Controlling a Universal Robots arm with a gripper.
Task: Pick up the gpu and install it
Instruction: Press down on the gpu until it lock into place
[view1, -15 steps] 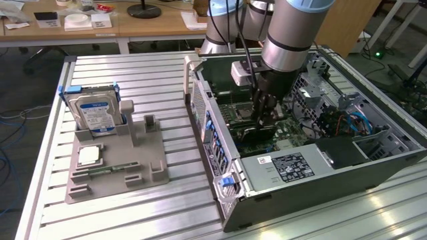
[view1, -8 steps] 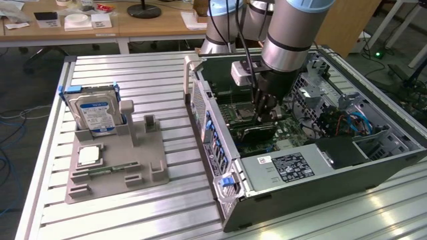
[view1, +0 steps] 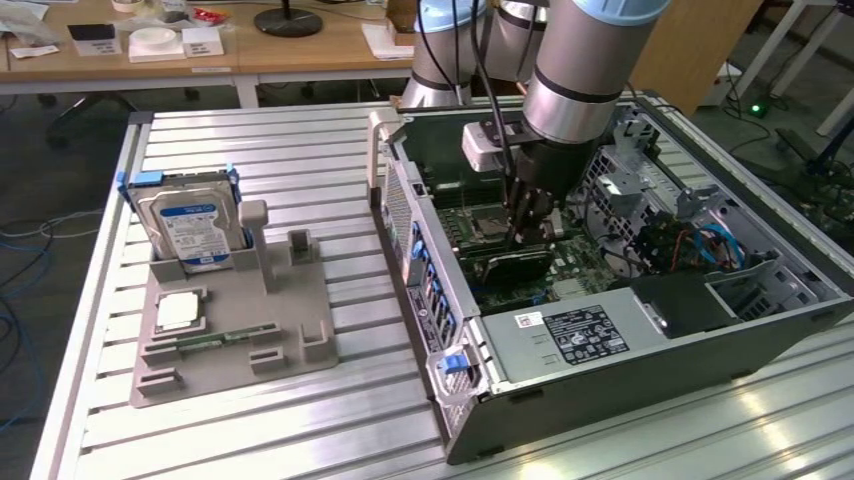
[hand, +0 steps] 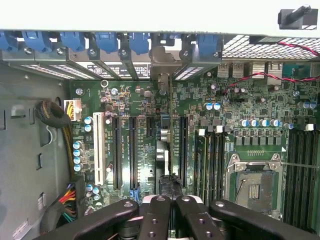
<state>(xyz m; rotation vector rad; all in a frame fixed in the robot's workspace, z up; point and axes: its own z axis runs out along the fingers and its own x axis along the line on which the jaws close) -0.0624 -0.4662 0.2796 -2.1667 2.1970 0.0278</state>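
Black flat gpu (view1: 514, 265) in gripper (view1: 531, 238)

End effector (view1: 531, 240) closed on gpu (view1: 514, 265), standing edgewise over motherboard (view1: 587, 262), inside open computer case (view1: 641, 390)

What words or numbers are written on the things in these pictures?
None can be read.
Hard drive: blue and white label, print too small.
Computer case: black sticker with white print, and a small white and red sticker, both too blurred.
Motherboard: tiny white lettering beside the slots, unreadable.
Cards on the desk: too far to read.
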